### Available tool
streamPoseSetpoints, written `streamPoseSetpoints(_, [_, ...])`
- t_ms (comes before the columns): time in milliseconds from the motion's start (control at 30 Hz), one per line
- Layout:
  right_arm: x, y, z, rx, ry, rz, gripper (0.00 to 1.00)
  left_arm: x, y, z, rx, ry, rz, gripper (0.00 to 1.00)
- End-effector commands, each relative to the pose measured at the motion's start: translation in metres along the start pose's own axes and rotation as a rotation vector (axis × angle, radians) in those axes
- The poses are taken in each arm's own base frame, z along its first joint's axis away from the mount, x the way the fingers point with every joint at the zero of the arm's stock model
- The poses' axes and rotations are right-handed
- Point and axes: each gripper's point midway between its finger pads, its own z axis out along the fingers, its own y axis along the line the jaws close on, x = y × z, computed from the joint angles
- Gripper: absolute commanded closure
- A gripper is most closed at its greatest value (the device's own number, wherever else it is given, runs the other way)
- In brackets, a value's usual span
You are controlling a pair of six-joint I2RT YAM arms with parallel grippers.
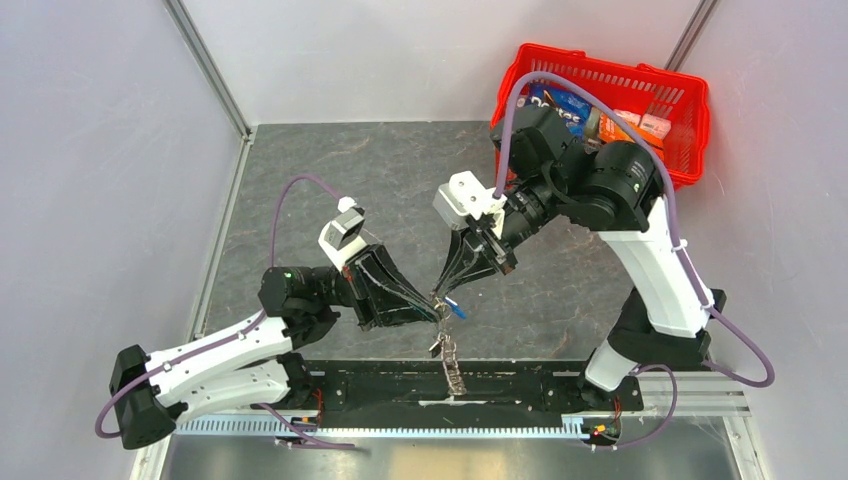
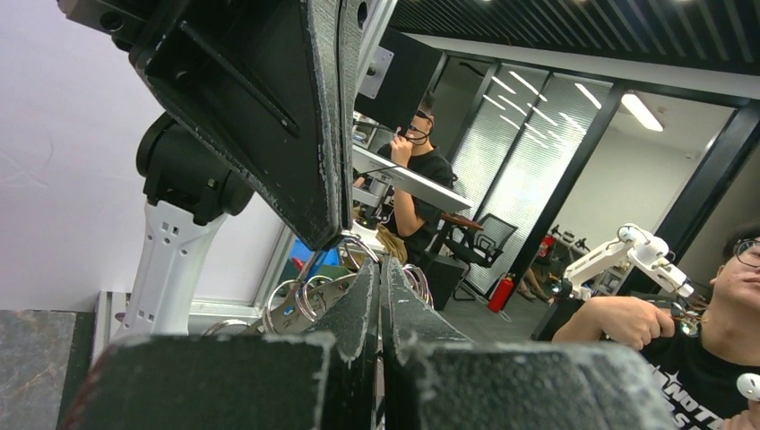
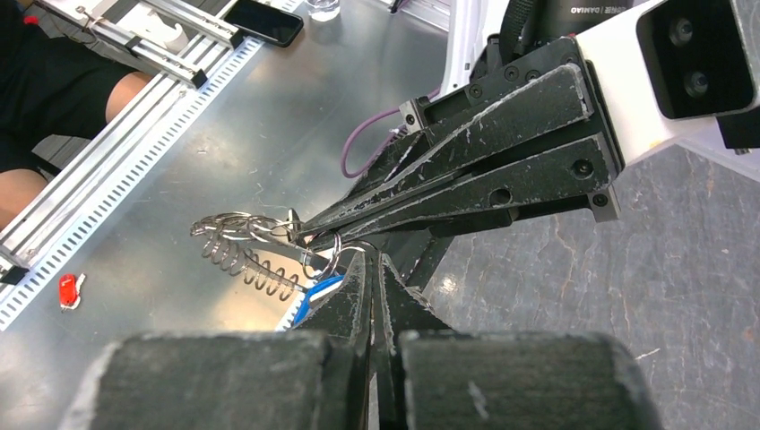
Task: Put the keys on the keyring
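Both arms meet in mid-air, high over the near edge of the table [image 1: 330, 170]. The left end effector [image 1: 432, 313] has its fingers pressed together on a wire loop of the keyring [image 3: 235, 240], and the rest of that limp chain dangles below the tips. The right end effector [image 1: 441, 297] is pressed together too, tip to tip with the left. It looks to be pinching at 1 blue-headed key [image 3: 319, 294], which hangs just beside its fingertips, though the exact contact is hidden.

The risks from here:
- The key is tiny against those fingers, so a slight twist of either wrist could flick it out and drop it to the table.
- The ring wire is thin and springy. If the key's hole misses the split end, pushing on will only bend the coil aside.
- The 2 sets of tips are touching close, so any sideways correction could knock the left's hold loose and the whole chain would fall.
- The dangling chain may swing and tug on the pinch.

As for writing, small white print on the left arm's motor housing [image 3: 582, 13] looks like "DAMIAO", barely legible. The packets in the red basket [image 1: 690, 150] carry print too small to read.
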Motion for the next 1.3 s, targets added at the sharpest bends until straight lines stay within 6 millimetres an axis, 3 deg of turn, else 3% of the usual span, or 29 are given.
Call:
streamPoseSetpoints(0, [-0.005,-0.005,0.002,0.000,-0.009,-0.112,1.00,-0.007,-0.028,0.004,0.114,0.000,0.026,0.98])
streamPoseSetpoints(233, [-0.012,0.023,0.000,-0.069,-0.039,-0.191,1.00,-0.008,-0.027,0.005,0.125,-0.005,0.022,0.98])
streamPoseSetpoints(467, [-0.012,0.037,0.008,-0.132,-0.050,-0.211,1.00,-0.010,-0.027,0.006,0.143,-0.026,0.022,0.98])
streamPoseSetpoints(800, [-0.015,0.039,0.019,-0.147,-0.023,-0.316,1.00,-0.009,-0.041,0.004,0.239,-0.020,0.017,0.98])
streamPoseSetpoints(1267, [0.002,0.034,0.024,-0.123,0.071,-0.385,1.00,0.018,-0.044,-0.005,0.289,0.124,-0.099,0.98])
